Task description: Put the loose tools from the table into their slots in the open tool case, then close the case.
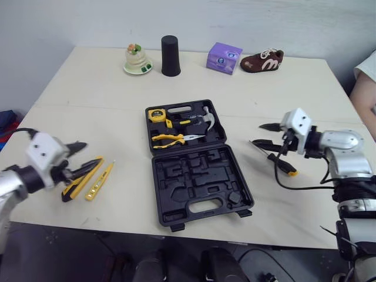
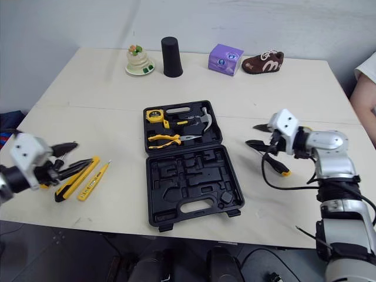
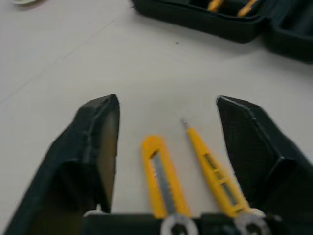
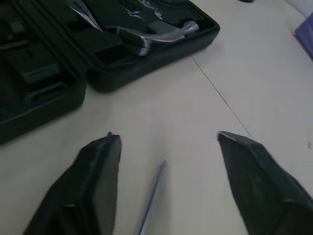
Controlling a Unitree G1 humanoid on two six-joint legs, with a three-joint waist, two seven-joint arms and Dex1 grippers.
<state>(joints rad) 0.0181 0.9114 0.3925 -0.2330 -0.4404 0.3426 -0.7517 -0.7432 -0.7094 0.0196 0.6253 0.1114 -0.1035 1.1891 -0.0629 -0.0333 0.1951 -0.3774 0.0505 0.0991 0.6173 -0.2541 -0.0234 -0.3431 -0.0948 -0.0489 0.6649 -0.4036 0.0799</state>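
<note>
The black tool case point(image 1: 232, 176) lies open mid-table. Its far half holds a yellow tape measure point(image 1: 156, 115), yellow pliers point(image 1: 169, 140) and a hammer point(image 1: 207, 119); the near half shows empty recesses. Left of the case lie a yellow utility knife point(image 1: 73, 187) and a yellow test-pen screwdriver point(image 1: 98, 181). My left gripper point(image 1: 79, 157) hovers open just over the knife's tip, and both tools lie below its fingers point(image 3: 98, 142). On the right lies a black-and-yellow screwdriver point(image 1: 281, 164). My right gripper point(image 1: 264, 134) is open above its shaft point(image 4: 151, 196).
Along the far edge stand a small figurine on a plate point(image 1: 137, 60), a black cup point(image 1: 170, 56), a purple box point(image 1: 224, 57) and a brown shoe point(image 1: 262, 60). A person's arm point(image 1: 365, 88) shows at the right edge. The table's front edge runs just below the case.
</note>
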